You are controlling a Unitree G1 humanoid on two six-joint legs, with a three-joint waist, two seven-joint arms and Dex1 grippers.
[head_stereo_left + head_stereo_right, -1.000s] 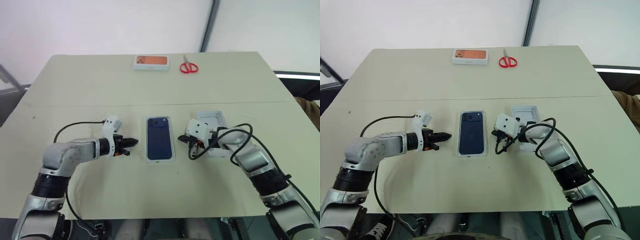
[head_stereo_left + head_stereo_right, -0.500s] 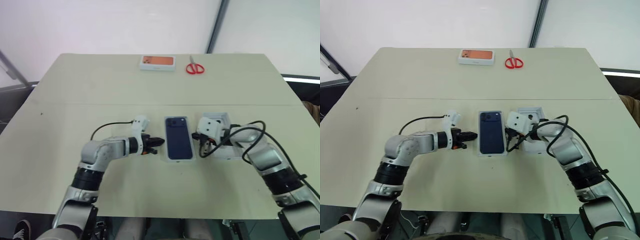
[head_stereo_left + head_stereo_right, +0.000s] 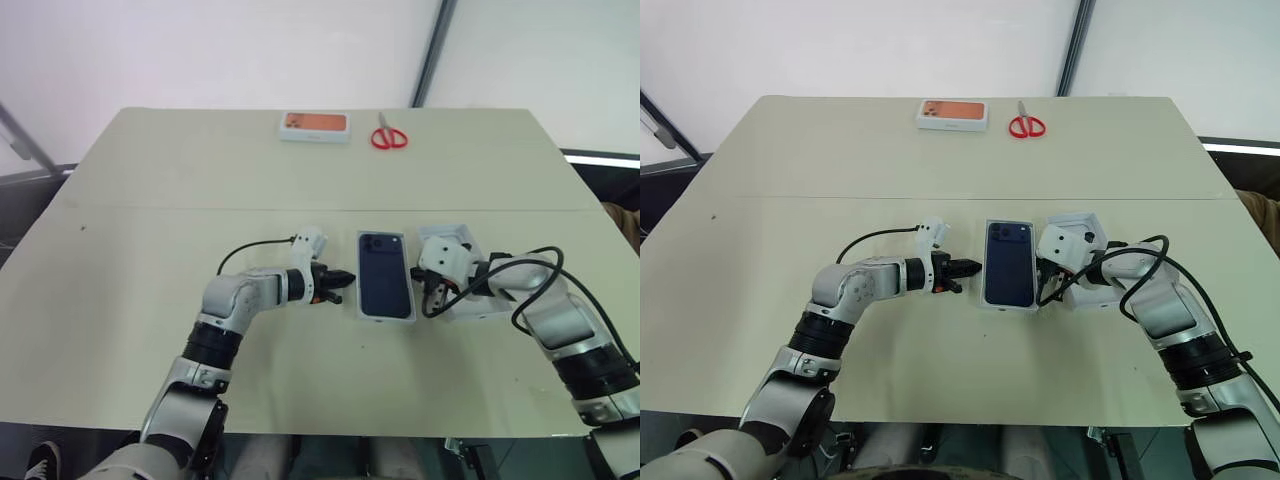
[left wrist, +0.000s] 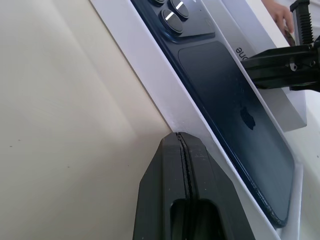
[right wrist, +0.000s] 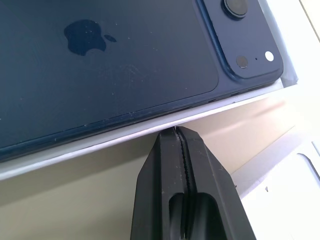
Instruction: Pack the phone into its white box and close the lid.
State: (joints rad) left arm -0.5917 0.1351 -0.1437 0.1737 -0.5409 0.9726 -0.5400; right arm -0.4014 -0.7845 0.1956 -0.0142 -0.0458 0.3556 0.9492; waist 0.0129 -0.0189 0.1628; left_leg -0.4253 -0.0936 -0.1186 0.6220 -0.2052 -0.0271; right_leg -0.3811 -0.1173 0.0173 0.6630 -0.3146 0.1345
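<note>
The navy phone (image 3: 385, 287) lies back up inside the shallow white box (image 3: 386, 319) at the middle of the table. My left gripper (image 3: 346, 279) is shut and empty. Its tip (image 4: 181, 137) rests against the box's left long wall. My right gripper (image 3: 424, 292) is shut too, and its tip (image 5: 175, 131) sits at the box's right long wall. The white lid (image 3: 478, 306) lies just right of the box, partly under my right wrist. Its printed side (image 4: 252, 47) faces the phone (image 4: 225, 95).
A white box with an orange phone picture (image 3: 314, 125) and red scissors (image 3: 389, 136) lie at the table's far edge. A seam crosses the table (image 3: 150, 208) beyond the arms. Black cables loop beside both wrists.
The box with the phone has slid to the right across the table, with my left gripper's tip following against its left wall. My right gripper and the lid also shifted right.
</note>
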